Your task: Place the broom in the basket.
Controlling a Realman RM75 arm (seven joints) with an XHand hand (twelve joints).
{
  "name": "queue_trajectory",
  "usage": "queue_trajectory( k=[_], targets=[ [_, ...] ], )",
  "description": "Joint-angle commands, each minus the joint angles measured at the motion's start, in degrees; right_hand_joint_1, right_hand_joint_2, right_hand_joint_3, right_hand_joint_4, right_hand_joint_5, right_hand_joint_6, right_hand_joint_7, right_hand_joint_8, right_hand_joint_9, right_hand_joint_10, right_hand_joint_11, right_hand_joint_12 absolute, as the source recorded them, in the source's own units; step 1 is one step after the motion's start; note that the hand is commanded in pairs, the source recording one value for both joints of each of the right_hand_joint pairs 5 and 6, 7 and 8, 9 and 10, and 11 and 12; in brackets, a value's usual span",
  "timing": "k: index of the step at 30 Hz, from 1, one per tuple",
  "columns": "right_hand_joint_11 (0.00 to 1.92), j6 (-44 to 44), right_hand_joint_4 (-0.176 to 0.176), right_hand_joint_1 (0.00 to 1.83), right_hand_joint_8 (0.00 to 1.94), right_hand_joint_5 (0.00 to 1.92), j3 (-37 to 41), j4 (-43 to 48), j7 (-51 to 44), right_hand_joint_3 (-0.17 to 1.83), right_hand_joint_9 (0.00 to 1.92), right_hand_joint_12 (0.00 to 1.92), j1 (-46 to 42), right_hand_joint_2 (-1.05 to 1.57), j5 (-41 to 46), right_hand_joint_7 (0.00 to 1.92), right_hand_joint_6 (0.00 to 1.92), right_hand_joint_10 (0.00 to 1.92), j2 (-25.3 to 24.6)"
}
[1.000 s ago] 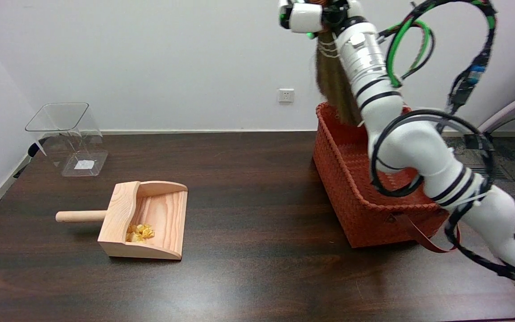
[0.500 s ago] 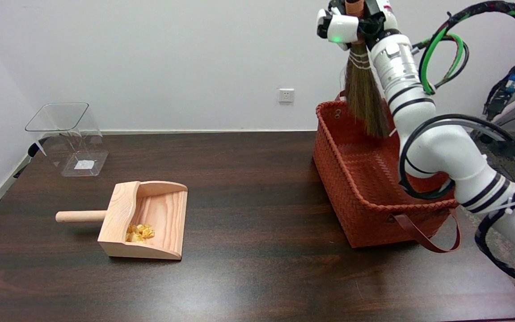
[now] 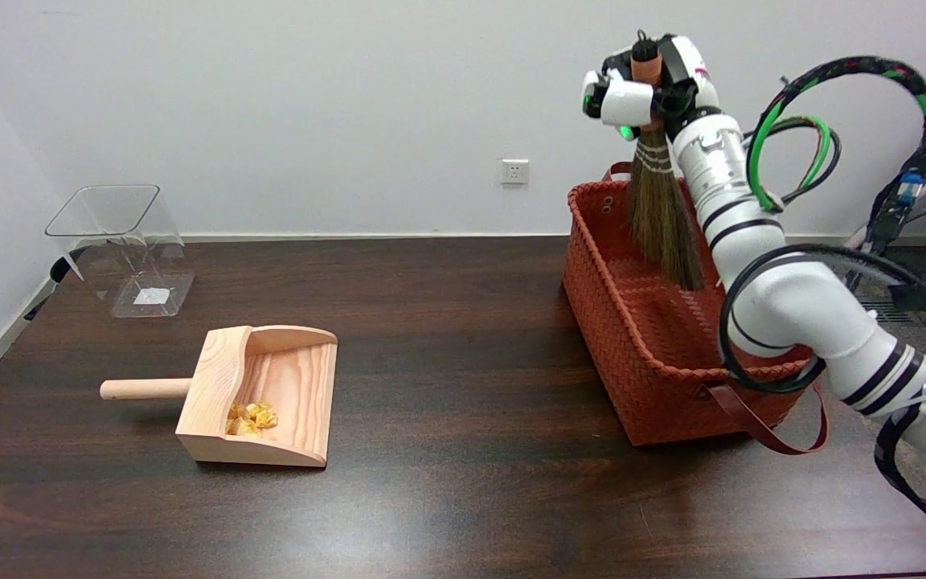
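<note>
Near side of worktop (image 3: 463, 498): dustpan (image 3: 262, 394) with yellow scraps, not part of job. Further right, basket (image 3: 632, 386) open, ready. Broom (image 3: 660, 217) upright, bristles dipping inside basket, whether touching bottom unclear. Robot hand (image 3: 644, 84) wrapped round handle top. Carry done; lowering and letting go left.

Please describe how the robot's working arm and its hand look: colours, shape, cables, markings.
The right arm is made of glossy white rounded segments with thin black bands at the joints. Black cable loops, one of them green, run alongside it. The right hand is black and white, with a small green light.
</note>
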Motion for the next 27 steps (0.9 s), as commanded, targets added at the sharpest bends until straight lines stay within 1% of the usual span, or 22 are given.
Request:
queue_trajectory(
  k=[1, 10, 17, 21, 27],
  targets=[
    [1.92, 6.86, 0.0, 1.17, 1.92, 1.92, -7.35, 4.34, 5.76, 1.52, 1.92, 1.92, -3.2, 0.32, -3.37, 1.92, 1.92, 1.92, -0.83],
    [1.92, 6.86, 0.0, 1.17, 1.92, 1.92, -7.72, 6.65, 7.31, 1.53, 1.92, 1.92, -4.99, 0.31, -5.17, 1.92, 1.92, 1.92, -3.7],
    [1.92, 6.86, 0.0, 1.17, 1.92, 1.92, -9.21, 7.82, 8.3, 1.53, 1.92, 1.92, -5.01, 0.31, -5.47, 1.92, 1.92, 1.92, -4.72],
    [1.92, 7.07, 0.0, 1.17, 1.92, 1.92, -10.07, 8.73, 10.43, 1.53, 1.92, 1.92, -5.23, 0.31, -7.99, 1.92, 1.92, 1.92, -5.92],
    [1.92, 7.1, 0.0, 1.17, 1.92, 1.92, -10.74, 9.45, 10.8, 1.53, 1.92, 1.92, -5.63, 0.31, -10.16, 1.92, 1.92, 1.92, -8.05]
  ],
)
